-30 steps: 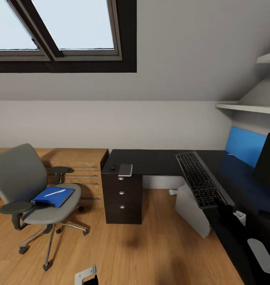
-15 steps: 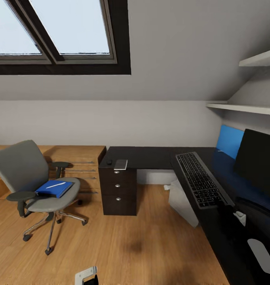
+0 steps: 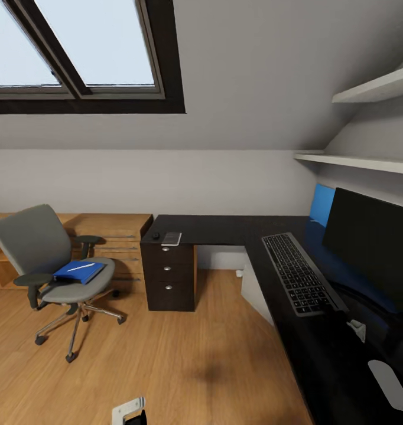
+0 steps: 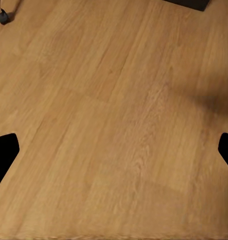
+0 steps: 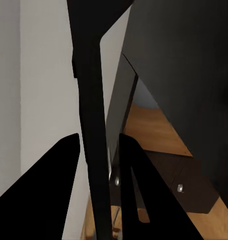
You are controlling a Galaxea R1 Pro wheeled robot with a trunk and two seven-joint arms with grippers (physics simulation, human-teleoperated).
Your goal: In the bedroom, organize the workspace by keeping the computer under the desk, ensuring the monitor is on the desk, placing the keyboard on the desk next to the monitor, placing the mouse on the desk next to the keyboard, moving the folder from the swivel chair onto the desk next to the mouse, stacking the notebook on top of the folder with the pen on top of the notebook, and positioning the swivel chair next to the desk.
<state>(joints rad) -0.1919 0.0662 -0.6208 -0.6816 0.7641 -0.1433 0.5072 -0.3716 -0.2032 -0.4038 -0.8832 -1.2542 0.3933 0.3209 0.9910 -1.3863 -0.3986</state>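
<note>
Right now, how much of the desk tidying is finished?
Done: the monitor stands on the desk. In hand: the right gripper grips the keyboard beside the monitor. Left: the mouse, then the folder and pen, both on the swivel chair, and the notebook.

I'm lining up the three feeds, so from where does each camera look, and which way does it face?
Head: high on the robot, facing the desk, chair and monitor; the left gripper shows low.
Left wrist: on the left arm, facing down at the floor; fingertips at the edges.
Right wrist: on the right arm; fingers close on the keyboard edge.
Shared: head and right wrist both show the keyboard and drawers.
</note>
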